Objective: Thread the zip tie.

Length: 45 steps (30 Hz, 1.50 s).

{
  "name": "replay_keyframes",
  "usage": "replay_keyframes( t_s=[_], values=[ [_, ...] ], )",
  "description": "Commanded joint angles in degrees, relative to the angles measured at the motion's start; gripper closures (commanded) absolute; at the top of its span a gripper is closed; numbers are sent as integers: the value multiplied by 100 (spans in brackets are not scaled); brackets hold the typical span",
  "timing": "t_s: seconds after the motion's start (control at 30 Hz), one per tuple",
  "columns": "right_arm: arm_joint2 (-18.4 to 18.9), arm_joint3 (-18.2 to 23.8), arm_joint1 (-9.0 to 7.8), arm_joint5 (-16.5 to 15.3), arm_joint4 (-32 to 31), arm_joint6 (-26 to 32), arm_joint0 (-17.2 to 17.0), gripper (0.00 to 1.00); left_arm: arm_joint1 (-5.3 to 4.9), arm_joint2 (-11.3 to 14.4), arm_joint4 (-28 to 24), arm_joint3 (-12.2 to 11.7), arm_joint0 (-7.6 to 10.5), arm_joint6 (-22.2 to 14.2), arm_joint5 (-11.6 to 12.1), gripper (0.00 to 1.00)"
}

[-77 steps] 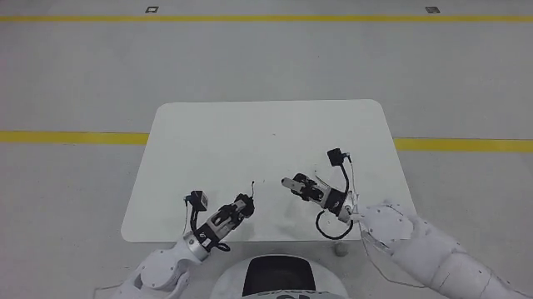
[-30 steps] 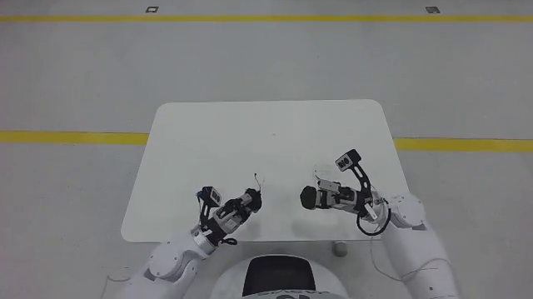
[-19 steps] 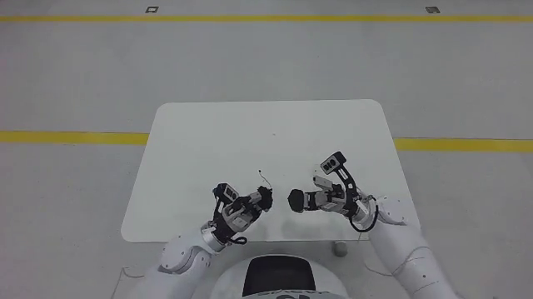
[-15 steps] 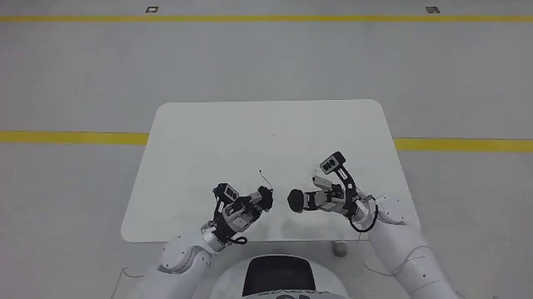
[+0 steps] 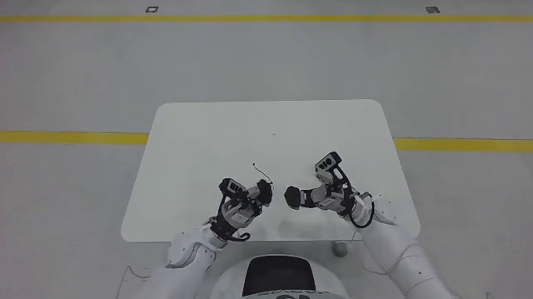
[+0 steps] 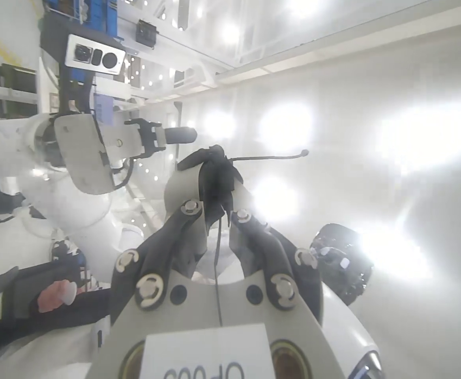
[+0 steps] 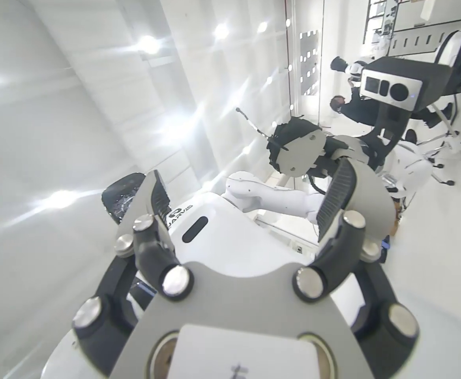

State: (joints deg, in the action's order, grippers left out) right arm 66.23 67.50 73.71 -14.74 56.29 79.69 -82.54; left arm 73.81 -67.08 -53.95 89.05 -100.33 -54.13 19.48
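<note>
Black and thin, the zip tie (image 6: pixel 270 156) is pinched in the left pincer (image 6: pixel 214 167), whose two fingers are pressed shut on it. One stretch of the tie sticks out sideways from the fingertips and ends in a small knob. Another strand runs back between the fingers toward the wrist. Seen from above, the free end slants up and away from the pincer, over the near middle of the white bench (image 5: pixel 250 128).

The left forearm comes up from the bench's near edge, its wrist angled so that the pincer points across toward the other arm. The right pincer (image 7: pixel 246 195) faces it from the opposite side, near but apart. Its ribbed fingers (image 7: pixel 335 195) are spread wide with nothing between them. The right forearm reaches in from the near right corner, bent so that the wrist aims at the left arm. The tie's tip stands clear of the right pincer and touches neither finger.
</note>
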Motion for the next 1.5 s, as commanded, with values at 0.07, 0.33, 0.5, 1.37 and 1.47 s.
replay_keyframes(
  t_s=[0.07,0.33,0.5,1.37,1.47],
  values=[
    [-154,-148,37,33,226,-4,97,0,256,-70,26,-227,54,-203,0,100],
    [-409,-240,85,-58,378,-4,213,0,697,-355,141,-400,1,-507,0,100],
    [-545,-314,108,-65,502,-4,292,18,945,-543,154,-509,-47,-765,0,100],
    [-1052,-534,164,-174,697,-4,559,71,1577,-991,390,-1027,-16,-1403,0,100],
    [-1068,-527,155,-198,695,-4,562,75,1613,-1035,418,-1036,-26,-1431,0,100]
  ],
)
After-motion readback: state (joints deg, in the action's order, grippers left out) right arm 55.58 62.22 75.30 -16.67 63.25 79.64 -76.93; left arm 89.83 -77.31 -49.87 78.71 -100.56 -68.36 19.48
